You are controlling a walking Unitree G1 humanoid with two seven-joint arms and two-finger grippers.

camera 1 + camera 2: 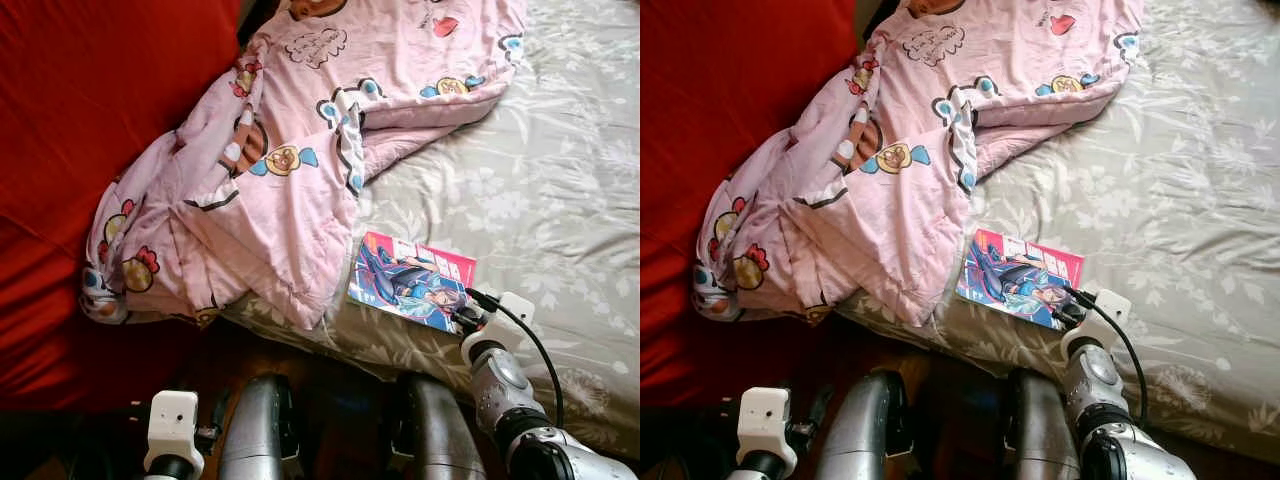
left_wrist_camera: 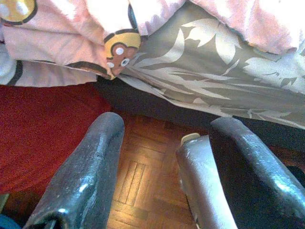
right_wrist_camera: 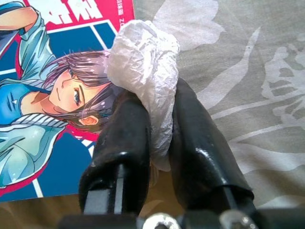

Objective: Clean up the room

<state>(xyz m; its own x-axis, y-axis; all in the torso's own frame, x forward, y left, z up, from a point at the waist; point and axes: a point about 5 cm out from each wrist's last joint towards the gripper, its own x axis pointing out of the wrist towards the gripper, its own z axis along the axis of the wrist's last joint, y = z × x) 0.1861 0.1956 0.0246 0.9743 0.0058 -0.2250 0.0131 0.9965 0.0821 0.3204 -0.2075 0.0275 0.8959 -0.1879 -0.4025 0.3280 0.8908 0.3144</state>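
Observation:
My right gripper (image 3: 159,105) is shut on a crumpled white plastic wad (image 3: 143,52). It hovers at the near corner of a colourful comic book (image 1: 410,280) that lies flat on the bed; I cannot tell whether it touches the cover. The same gripper (image 1: 468,318) sits at the book's lower right corner in the eye views. My left gripper (image 2: 169,124) is open with nothing between its fingers. It hangs high over the wooden floor beside the bed's edge.
A rumpled pink cartoon-print blanket (image 1: 290,150) covers the bed's left part and droops over its edge. The grey floral sheet (image 1: 560,180) is bare to the right. A red surface (image 1: 90,120) spreads on the left. Parquet floor (image 2: 143,176) shows beneath the bed edge.

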